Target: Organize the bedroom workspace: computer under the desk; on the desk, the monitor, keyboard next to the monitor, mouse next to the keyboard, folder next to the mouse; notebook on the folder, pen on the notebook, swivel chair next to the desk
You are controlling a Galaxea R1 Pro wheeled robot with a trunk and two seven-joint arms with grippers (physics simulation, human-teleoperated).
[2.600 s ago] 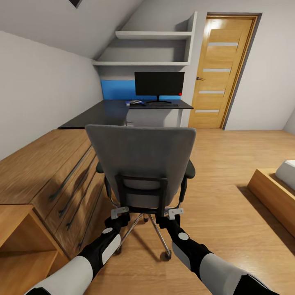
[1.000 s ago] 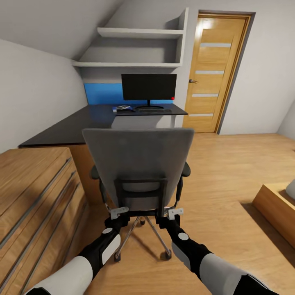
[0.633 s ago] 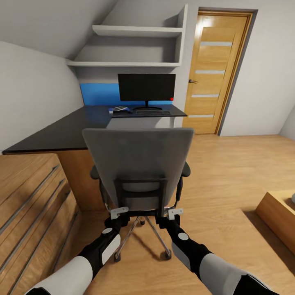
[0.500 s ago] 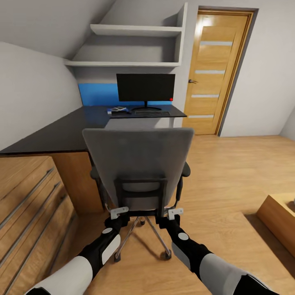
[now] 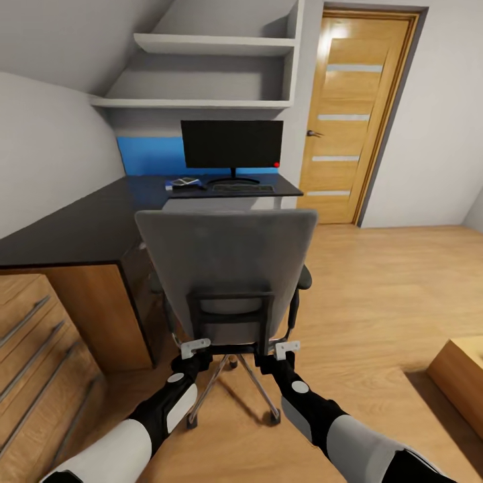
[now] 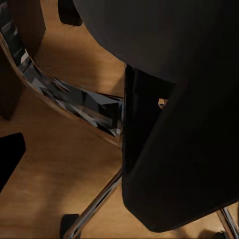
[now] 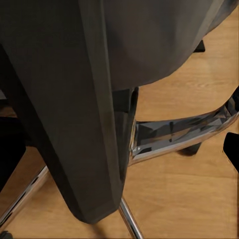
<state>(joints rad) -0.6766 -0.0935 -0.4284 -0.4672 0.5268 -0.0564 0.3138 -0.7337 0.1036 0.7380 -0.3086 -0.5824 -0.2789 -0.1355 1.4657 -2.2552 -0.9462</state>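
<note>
**Bedroom, head view.**

1. Large L-shaped table with a glossy black top (image 5: 80, 228): ran from the left edge to the upper middle of the frame, below grey wall shelves.
2. Grey upholstered swivel chair with black armrests and a chrome star base (image 5: 228, 261): centre of frame, back turned to the camera, just right of the table's near wing and short of its far wing.
3. Wide black flat monitor on a round base (image 5: 232, 144): upper middle, standing on the table.
4. Long slim dark-keyed keyboard (image 5: 243, 188): lay just in front of the monitor. Small flat items sat to its left, too small to name.
5. Left tool (image 5: 195, 347) and right tool (image 5: 287, 347): lower middle, at the black bracket under the chair's backrest. Whether either was clamped or spread, I could not tell.

Step judged in hand: wheeling the chair up to the table. Advice: push evenly with both arms, keep the castors tracking straight, and stop beside the table edge without knocking it.
</note>
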